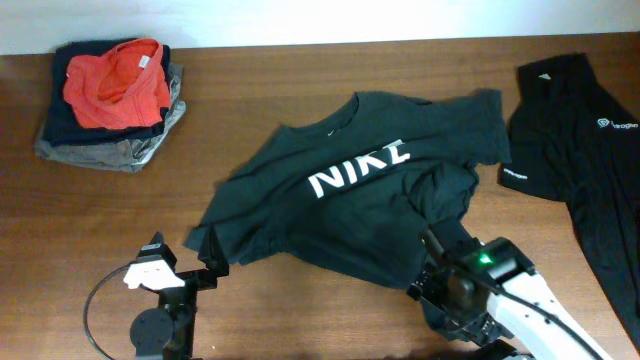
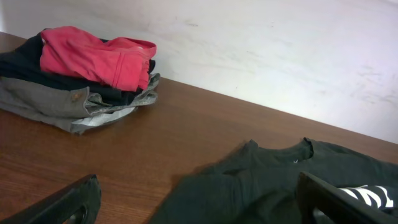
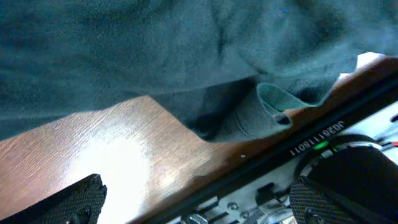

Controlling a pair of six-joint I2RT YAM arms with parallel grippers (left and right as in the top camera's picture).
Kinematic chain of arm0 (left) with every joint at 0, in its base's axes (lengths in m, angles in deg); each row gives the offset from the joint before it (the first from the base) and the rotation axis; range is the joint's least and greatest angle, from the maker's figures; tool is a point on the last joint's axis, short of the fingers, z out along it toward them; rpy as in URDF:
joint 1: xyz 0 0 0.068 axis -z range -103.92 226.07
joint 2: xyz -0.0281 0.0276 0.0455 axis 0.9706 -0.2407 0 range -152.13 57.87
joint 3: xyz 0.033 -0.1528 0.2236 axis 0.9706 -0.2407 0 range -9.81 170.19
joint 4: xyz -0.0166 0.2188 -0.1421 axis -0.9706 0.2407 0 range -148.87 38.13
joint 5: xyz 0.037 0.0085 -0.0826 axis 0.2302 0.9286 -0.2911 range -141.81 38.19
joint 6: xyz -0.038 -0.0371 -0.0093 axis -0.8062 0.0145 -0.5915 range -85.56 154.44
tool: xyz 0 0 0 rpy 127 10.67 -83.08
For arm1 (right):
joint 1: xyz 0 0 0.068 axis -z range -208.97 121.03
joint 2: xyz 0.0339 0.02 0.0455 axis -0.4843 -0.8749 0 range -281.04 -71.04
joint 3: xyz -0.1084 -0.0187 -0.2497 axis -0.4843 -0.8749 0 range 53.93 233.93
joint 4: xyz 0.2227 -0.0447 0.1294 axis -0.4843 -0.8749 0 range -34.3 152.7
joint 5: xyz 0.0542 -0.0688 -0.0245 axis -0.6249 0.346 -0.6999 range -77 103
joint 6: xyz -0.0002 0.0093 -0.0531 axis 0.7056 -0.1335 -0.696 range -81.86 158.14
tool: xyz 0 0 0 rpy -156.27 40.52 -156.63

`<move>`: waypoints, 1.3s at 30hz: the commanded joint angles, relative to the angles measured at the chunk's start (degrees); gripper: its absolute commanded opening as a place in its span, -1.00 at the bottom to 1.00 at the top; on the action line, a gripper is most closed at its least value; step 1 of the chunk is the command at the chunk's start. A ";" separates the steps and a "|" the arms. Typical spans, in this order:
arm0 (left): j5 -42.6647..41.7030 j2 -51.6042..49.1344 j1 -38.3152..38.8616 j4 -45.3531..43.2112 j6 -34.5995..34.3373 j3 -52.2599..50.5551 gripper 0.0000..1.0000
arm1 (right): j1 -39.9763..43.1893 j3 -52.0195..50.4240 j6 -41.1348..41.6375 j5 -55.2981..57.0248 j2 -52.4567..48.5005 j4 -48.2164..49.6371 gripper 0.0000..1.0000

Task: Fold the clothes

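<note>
Nike shirt (image 1: 350,190) lying collar-far, hem-near; left gripper (image 2: 198,190), right gripper (image 3: 198,186) gaping empty; only overhead showing second shirt (image 1: 590,150).

A brown wooden table (image 1: 330,60) fills the view. At its middle lies a soft black short-sleeved shirt (image 1: 350,215), chest up, with white NIKE lettering (image 1: 358,167) running slantwise, its cloth rumpled and bunched toward the right. A second black garment (image 1: 590,170) with small white logos lies crumpled at the right edge, apart from the first. Toward the far left corner sits a stack of folded clothes (image 1: 110,100), red-orange on top, dark blue and grey beneath. The left gripper (image 1: 212,262) is at the shirt's lower left corner; the right gripper (image 1: 428,265) is at its lower right hem.
</note>
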State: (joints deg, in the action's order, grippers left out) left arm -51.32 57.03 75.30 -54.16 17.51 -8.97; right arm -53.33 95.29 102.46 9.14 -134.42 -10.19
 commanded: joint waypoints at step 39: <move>0.22 0.39 -0.26 0.07 0.72 -0.33 0.99 | 0.09 -0.70 -17.88 4.52 -17.05 16.37 0.68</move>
State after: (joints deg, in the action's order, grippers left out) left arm -51.32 57.03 75.30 -54.16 17.51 -8.97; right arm -53.33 94.95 88.06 12.71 -151.14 6.38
